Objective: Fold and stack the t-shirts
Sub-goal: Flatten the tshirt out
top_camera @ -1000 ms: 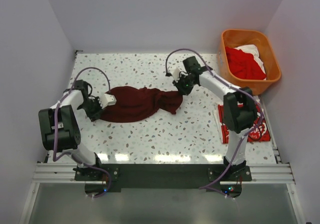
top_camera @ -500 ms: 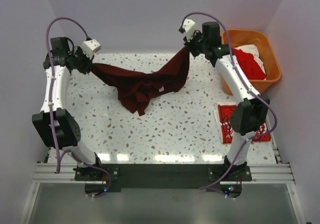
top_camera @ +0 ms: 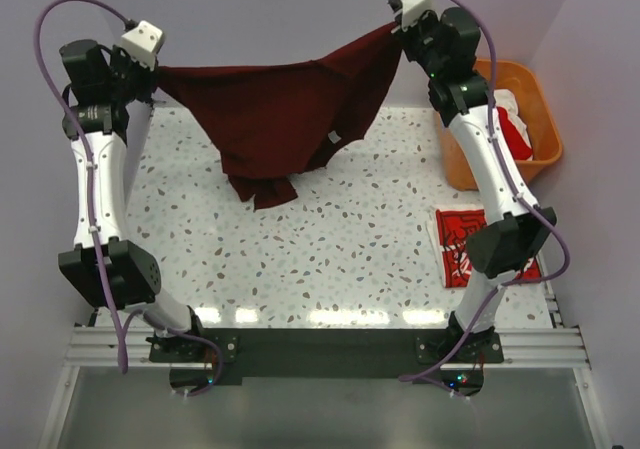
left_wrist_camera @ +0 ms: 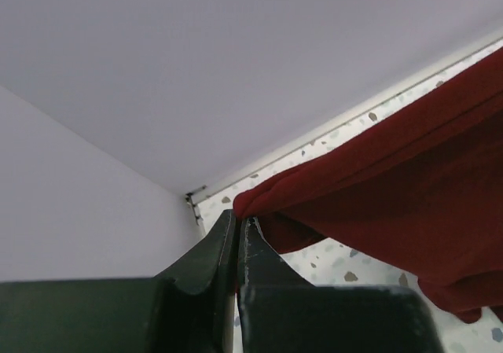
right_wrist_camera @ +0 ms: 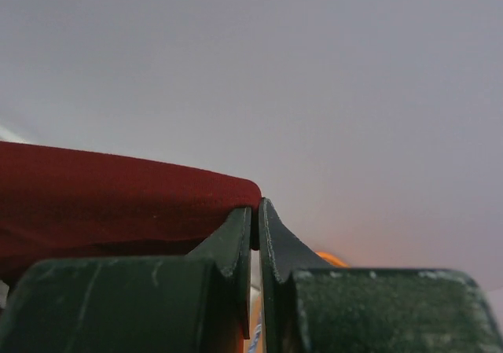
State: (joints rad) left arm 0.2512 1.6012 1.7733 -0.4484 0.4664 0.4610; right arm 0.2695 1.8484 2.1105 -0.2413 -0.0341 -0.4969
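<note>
The dark maroon t-shirt (top_camera: 280, 114) hangs stretched in the air between both raised arms, its lower part dangling just above the table. My left gripper (top_camera: 155, 69) is shut on its left corner; in the left wrist view the jaws (left_wrist_camera: 238, 226) pinch the cloth (left_wrist_camera: 377, 188). My right gripper (top_camera: 398, 31) is shut on its right corner, and the right wrist view (right_wrist_camera: 254, 215) shows the cloth (right_wrist_camera: 118, 196) clamped there. A folded red t-shirt with white script (top_camera: 470, 249) lies on the table at the right. Red and white shirts (top_camera: 505, 129) lie in the basket.
The orange plastic basket (top_camera: 545, 149) stands at the back right corner. The speckled table (top_camera: 330, 259) has grey walls at its back and sides. The right arm's links rise over the folded shirt and the basket's near side.
Both arms have lifted the maroon t-shirt from the table high into the air and pulled apart, so it now hangs spread between them.
</note>
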